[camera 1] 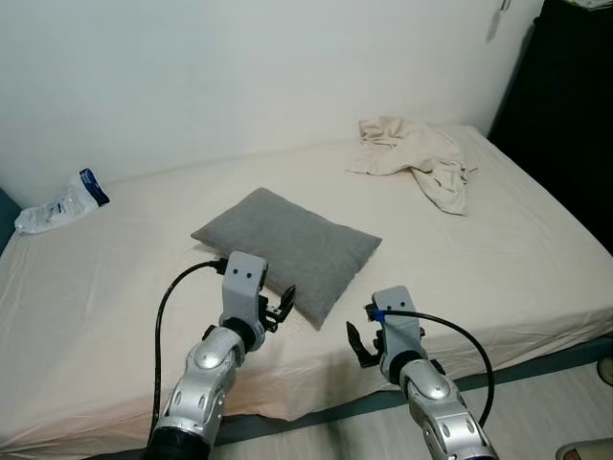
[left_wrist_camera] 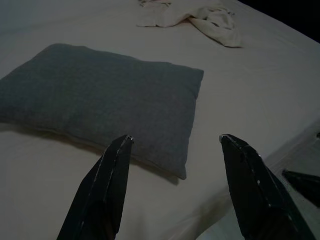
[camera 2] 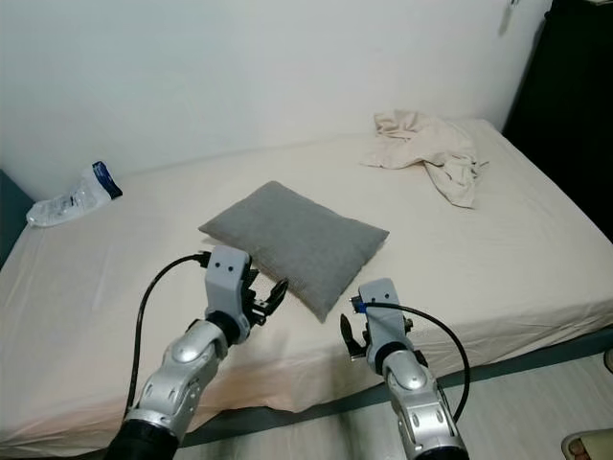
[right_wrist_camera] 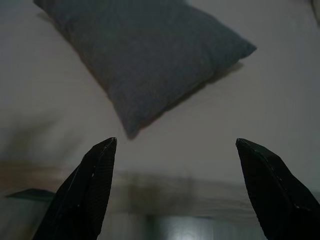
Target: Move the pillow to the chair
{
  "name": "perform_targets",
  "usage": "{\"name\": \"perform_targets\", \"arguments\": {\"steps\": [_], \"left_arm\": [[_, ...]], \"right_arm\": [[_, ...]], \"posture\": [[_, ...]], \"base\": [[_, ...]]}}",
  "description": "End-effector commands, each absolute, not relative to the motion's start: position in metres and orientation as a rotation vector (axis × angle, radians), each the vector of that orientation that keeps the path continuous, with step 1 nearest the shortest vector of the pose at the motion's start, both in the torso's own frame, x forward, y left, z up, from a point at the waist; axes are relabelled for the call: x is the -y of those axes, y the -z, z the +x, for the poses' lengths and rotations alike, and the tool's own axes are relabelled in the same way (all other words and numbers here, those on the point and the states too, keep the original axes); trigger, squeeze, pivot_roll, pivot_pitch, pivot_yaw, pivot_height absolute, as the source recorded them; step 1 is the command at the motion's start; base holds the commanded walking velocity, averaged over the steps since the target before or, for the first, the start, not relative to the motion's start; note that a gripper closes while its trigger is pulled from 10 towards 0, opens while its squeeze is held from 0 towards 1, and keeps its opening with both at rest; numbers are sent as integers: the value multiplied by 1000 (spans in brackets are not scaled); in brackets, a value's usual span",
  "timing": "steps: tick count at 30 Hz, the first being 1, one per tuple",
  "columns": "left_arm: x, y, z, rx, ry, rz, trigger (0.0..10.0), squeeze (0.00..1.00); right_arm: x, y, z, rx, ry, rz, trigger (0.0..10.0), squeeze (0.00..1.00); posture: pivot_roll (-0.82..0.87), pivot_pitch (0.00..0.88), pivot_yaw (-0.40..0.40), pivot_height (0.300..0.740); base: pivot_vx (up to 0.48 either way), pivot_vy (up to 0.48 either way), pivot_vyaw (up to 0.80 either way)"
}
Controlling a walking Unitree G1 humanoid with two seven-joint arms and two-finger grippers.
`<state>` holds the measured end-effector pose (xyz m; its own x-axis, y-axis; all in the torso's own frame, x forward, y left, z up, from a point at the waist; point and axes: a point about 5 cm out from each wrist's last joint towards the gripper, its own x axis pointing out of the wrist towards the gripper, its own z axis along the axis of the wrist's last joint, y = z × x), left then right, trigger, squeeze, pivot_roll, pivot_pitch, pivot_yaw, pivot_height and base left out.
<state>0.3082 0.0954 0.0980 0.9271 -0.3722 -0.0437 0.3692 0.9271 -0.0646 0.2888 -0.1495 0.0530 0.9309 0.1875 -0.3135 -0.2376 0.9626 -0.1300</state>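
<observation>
Our left pincer [camera 1: 275, 311] and right pincer [camera 1: 367, 337] gape wide near the pillow [camera 1: 287, 248]; the head views add a bag [camera 1: 59, 204].

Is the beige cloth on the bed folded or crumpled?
Crumpled: the beige cloth lies in a loose, wrinkled heap near the far corner of the bed, with no neat folds.

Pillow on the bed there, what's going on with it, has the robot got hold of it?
Not yet. The grey pillow lies flat on the bed, untouched. The left gripper hovers open at the pillow's near edge, and the right gripper is open too, over the bed's front edge just short of the pillow's near corner. A crumpled beige cloth and a plastic packet lie further back.
</observation>
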Motion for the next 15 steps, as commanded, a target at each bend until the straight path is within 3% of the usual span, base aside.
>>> {"name": "perform_targets", "arguments": {"steps": [1, 10, 15], "left_arm": [[-106, -91, 308, -90, 352, -48, 10000, 0], [-122, -84, 306, -122, 317, -39, 10000, 0], [-126, -82, 305, -130, 308, -34, 10000, 0]], "right_arm": [[146, -54, 287, -283, -242, -169, 10000, 0], [156, -55, 284, -258, -216, -178, 10000, 0], [166, -58, 288, -262, -173, -172, 10000, 0]], "posture": [[-81, 134, 131, 740], [-80, 135, 125, 740], [-81, 138, 119, 740]], "base": [[0, 0, 0], [0, 0, 699], [0, 0, 0]]}}
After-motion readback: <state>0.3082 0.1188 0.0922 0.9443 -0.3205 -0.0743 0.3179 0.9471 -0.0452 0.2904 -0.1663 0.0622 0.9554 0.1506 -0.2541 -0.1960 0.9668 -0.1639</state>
